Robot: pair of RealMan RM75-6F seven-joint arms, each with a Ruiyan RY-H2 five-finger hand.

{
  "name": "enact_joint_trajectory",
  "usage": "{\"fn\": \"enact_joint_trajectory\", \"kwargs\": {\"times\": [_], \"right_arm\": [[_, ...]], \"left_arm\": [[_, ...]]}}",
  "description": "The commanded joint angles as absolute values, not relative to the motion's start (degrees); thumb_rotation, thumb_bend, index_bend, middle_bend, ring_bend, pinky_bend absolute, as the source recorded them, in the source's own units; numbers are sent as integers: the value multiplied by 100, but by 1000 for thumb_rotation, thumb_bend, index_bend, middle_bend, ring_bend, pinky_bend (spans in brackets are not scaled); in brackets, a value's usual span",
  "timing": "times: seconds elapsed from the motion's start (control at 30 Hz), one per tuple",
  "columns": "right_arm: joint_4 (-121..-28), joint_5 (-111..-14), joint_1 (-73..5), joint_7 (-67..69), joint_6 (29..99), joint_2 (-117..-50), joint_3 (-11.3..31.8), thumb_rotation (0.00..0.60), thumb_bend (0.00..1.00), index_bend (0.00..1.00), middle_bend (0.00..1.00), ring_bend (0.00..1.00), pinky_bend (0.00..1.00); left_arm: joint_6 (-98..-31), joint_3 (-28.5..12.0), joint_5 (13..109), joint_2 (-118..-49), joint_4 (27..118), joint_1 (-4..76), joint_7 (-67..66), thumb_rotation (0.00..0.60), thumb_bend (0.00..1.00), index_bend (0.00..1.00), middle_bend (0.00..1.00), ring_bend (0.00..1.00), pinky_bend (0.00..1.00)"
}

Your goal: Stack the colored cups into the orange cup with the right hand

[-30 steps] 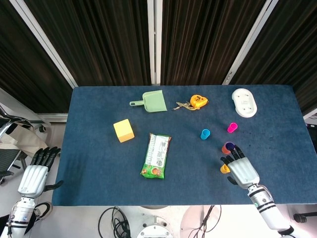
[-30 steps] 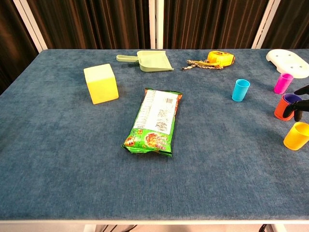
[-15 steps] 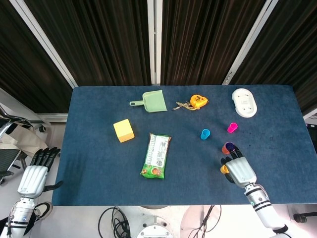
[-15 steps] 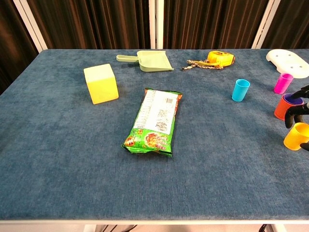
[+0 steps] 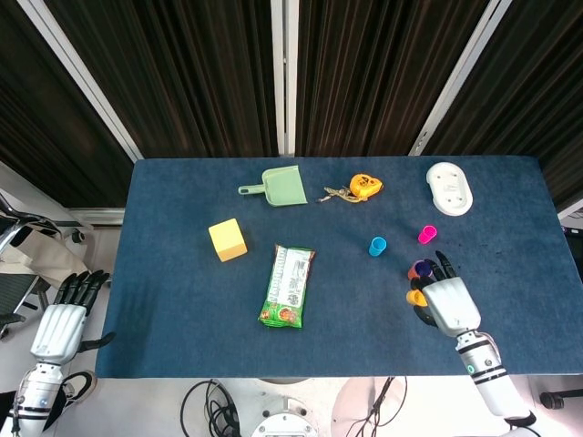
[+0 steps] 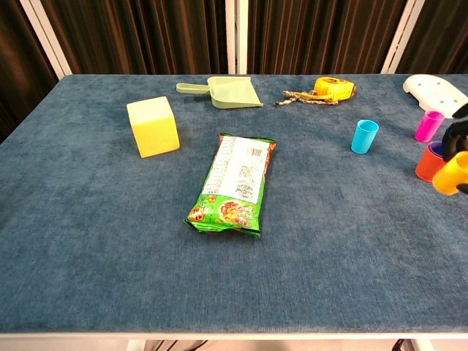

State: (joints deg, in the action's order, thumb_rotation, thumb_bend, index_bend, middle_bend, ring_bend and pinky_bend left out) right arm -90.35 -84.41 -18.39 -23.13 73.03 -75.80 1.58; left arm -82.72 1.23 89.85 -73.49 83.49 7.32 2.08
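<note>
My right hand [image 5: 444, 303] has the yellow cup [image 6: 451, 172] in its fingers [image 6: 461, 135], lifted clear of the blue table [image 5: 164, 309]. In the chest view the cup hangs at the right edge of frame, just in front of the orange cup [image 6: 428, 162] and overlapping its near side. The yellow cup looks tilted, long axis leaning off vertical, but which way its mouth points I cannot tell (half of it is cut off by the frame edge and dark fingers cover its top). In the head view the yellow cup [image 5: 415, 297] peeks out at the left side of my hand, fingers curled around it, fingertips pointing away toward the far edge of the table.

The orange cup [image 5: 420, 270] stands upright, mouth up, long axis vertical, near the right side of the table, with a purple cup visible inside its rim. The pink cup [image 5: 426, 235] stands upright just beyond it, toward the white tray [image 5: 449, 188]. The blue cup [image 5: 377, 246] stands upright to the left of the pink one, well apart from my hand.

My left hand [image 5: 60, 323] hangs off the table's left edge, holding nothing, fingers straight and close side by side.

Other stuff: yellow block [image 5: 227, 239], green snack bag [image 5: 288, 285], green dustpan [image 5: 279, 187], orange tape measure [image 5: 363, 186].
</note>
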Motion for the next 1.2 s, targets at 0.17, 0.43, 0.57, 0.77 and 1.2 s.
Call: {"fn": "enact_joint_trajectory", "kwargs": {"times": [0.17, 0.43, 0.57, 0.77, 1.2], "right_arm": [[-8910, -8049, -1986, -2217, 7199, -7513, 575, 600, 256, 499, 504, 151, 0], [-8463, -7706, -2178, -2246, 6973, -7783, 779, 600, 257, 500, 504, 151, 0], [-8335, -7577, -2257, -2279, 6841, -7856, 815, 600, 257, 499, 504, 152, 0], [-8237, -7416, -2320, -2352, 6667, -7907, 789, 600, 257, 499, 504, 151, 0], [-8216, -7166, -2418, -2220, 6427, -7952, 800, 600, 246, 483, 458, 146, 0]], "left_arm": [[-8331, 109, 8999, -7359, 8322, 716, 230, 600, 80, 85, 46, 0, 0], [-8285, 124, 8970, -7386, 8270, 712, 234, 600, 80, 85, 46, 0, 0], [-8287, 102, 8966, -7380, 8270, 723, 246, 600, 81, 84, 46, 0, 0], [-8232, 100, 8945, -7385, 8265, 745, 230, 600, 80, 84, 46, 0, 0], [-8182, 103, 8950, -7402, 8261, 780, 202, 600, 81, 85, 46, 0, 0]]}}
